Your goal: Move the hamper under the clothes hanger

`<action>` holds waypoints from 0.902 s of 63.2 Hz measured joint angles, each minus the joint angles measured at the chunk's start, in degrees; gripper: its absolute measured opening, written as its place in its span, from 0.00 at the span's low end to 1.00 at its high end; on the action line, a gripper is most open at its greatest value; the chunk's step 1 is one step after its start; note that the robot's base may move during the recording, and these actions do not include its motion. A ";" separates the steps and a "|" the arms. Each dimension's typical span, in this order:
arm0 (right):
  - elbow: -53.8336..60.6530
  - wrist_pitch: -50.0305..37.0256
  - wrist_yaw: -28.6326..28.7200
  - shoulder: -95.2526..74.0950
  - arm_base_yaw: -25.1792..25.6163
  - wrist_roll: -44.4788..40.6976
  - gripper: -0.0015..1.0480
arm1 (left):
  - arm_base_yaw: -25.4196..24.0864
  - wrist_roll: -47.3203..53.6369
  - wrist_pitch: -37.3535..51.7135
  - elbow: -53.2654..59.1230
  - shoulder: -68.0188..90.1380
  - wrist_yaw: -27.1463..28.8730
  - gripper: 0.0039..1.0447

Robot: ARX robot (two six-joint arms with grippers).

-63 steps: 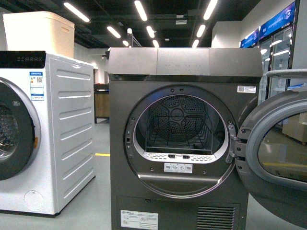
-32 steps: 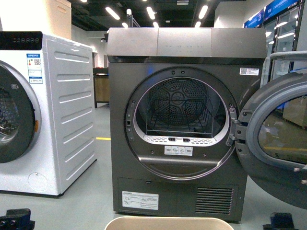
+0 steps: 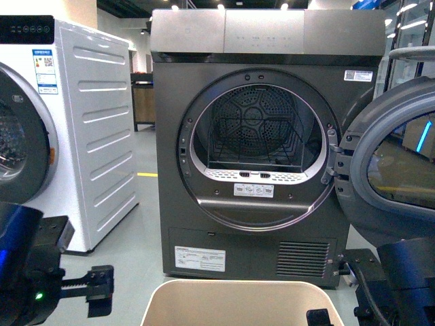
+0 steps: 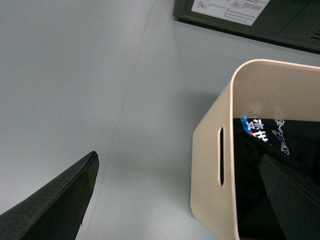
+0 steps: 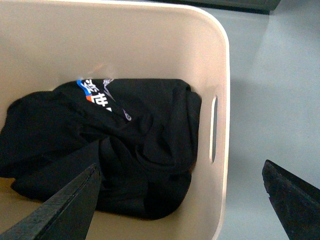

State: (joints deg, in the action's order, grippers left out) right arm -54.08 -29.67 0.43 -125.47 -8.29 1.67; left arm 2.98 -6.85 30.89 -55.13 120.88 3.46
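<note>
The hamper (image 3: 231, 286) is a beige tub at the bottom of the front view, standing on the floor in front of the grey dryer. A black printed garment (image 5: 125, 140) lies inside it. My left gripper (image 4: 175, 200) is open and straddles the hamper's (image 4: 207, 165) side wall by its handle slot (image 4: 220, 155), one finger outside and one inside. My right gripper (image 5: 180, 200) is open and straddles the opposite wall of the hamper (image 5: 150, 45) by the other slot (image 5: 213, 129). Both grippers show low in the front view, left gripper (image 3: 100, 292) and right gripper (image 3: 319, 316). I cannot make out the clothes hanger.
A dark grey dryer (image 3: 265, 41) stands straight ahead with its round door (image 3: 394, 170) swung open to the right. A white washing machine (image 3: 88, 136) stands to its left. A pale grey bar (image 3: 414, 51) crosses the right edge above the door. The floor (image 4: 75, 75) is smooth grey.
The front view has tilted downward: the machines have risen in the picture, and the hamper's rim and both arms have come into view at the bottom.
</note>
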 joint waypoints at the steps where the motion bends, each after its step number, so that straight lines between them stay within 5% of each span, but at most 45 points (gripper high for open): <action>1: -0.24 0.09 -0.04 -0.28 0.00 -0.04 0.92 | 0.35 -0.24 -0.48 -0.96 0.48 0.04 0.94; 30: -11.28 2.34 -1.51 -13.22 0.70 -1.90 0.92 | 6.12 0.74 -18.97 -21.29 15.06 9.92 0.94; 57: -16.63 4.02 -2.34 -17.42 2.89 -1.88 0.92 | 7.17 2.12 -21.51 -28.79 19.45 12.28 0.94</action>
State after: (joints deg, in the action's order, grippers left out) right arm -70.72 -25.65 -1.91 -142.89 -5.41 -0.21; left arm 10.15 -4.73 9.39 -83.92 140.33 15.75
